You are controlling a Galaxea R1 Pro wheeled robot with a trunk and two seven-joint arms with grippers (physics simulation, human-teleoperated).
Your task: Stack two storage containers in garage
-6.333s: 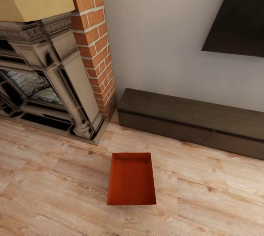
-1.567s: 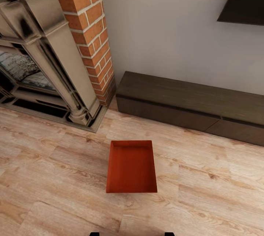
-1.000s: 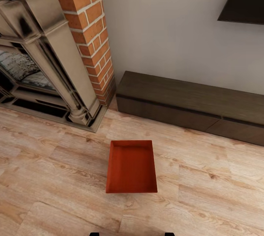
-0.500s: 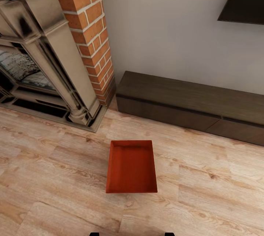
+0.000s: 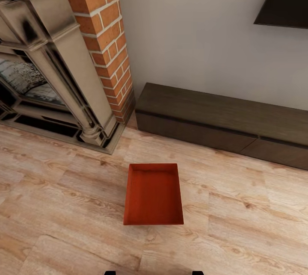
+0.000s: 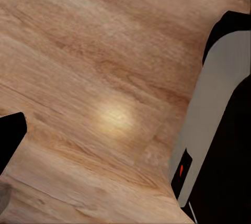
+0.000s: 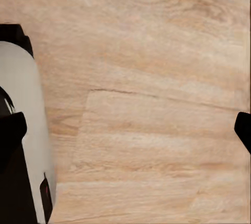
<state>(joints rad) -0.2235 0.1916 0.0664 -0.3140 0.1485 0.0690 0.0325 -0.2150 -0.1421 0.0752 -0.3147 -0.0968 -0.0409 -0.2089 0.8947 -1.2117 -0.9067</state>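
One storage container point(image 5: 154, 196) sits open side up on the light wood floor point(image 5: 239, 223) of the living room, directly ahead of the robot, between it and the low dark cabinet point(image 5: 222, 125) along the wall, with the brick fireplace point(image 5: 64, 61) off to the left. It looks like a stiff, thin-walled tray — probably light, since it appears to hold nothing, and unlikely to flex or crack under a firm pinch. Its smooth sides may be slippery, so the low rim is the sensible hold: one gripper on each long wall, or a pinch over a short end wall. The wrist views look down on bare planks with dark finger edges at the borders — both grippers appear to be open.
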